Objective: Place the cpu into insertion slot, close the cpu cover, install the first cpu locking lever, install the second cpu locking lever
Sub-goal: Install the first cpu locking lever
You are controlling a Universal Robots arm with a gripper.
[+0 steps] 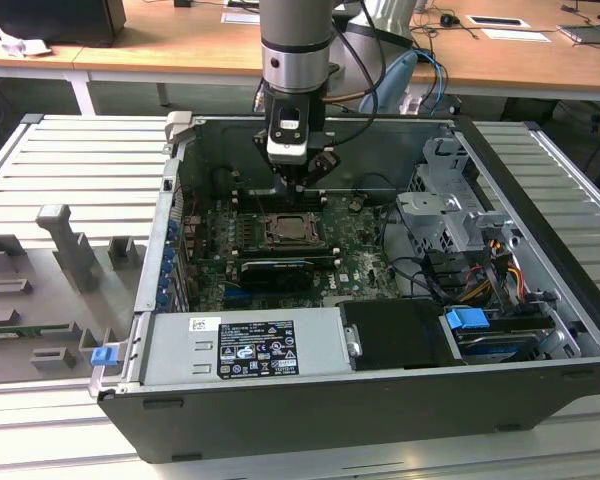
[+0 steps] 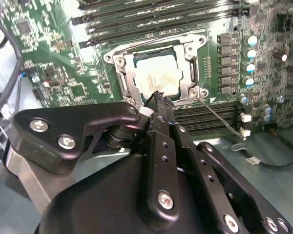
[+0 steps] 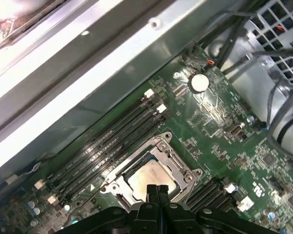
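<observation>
Black steel case [image 1: 330, 420] sits nearest in the exterior view, lid off, on a slatted grey table [image 1: 70, 160]. Grey fixtures [image 1: 70, 250] are on the table to the exterior view's left.

- Silver PSU [image 1: 315, 335] runs along the near wall. Its label [image 1: 242, 347] is black and white, with print too small to read.
- A blue clip [image 1: 103, 354] is at the case's near corner. A blue connector [image 1: 468, 322] is on the exterior view's right, and the drive cage [image 1: 445, 215] is behind it.
- No other writing is readable.

Green board [image 1: 365, 250] is mid-case, with the slot [image 1: 288, 232] at its centre.
- The cpu [image 2: 156, 75] is seated in the slot, silvery-beige face up.
- The cover [image 2: 126, 80] lies flat over the cpu, which shows through the cut-out.
- A thin wire lever [image 2: 217, 119] runs out from one cover corner, slanting across the DIMM slots [image 2: 136, 19]. Whether it is latched can't be told.
- A row of capacitors [image 2: 249, 53] is beside the cover. In the first wrist view, a coin cell [image 3: 199, 83] is further out on the board.

Gripper [image 1: 300, 183] hangs straight down over the slot.
- In both wrist views the fingers [image 3: 149, 191] are pressed together with nothing between them.
- In the second wrist view the tip [image 2: 159, 96] sits right at the cover's edge, by the cpu.
- Contact vs. just above: can't tell.

Wooden desks [image 1: 180, 45] are furthest back.
</observation>
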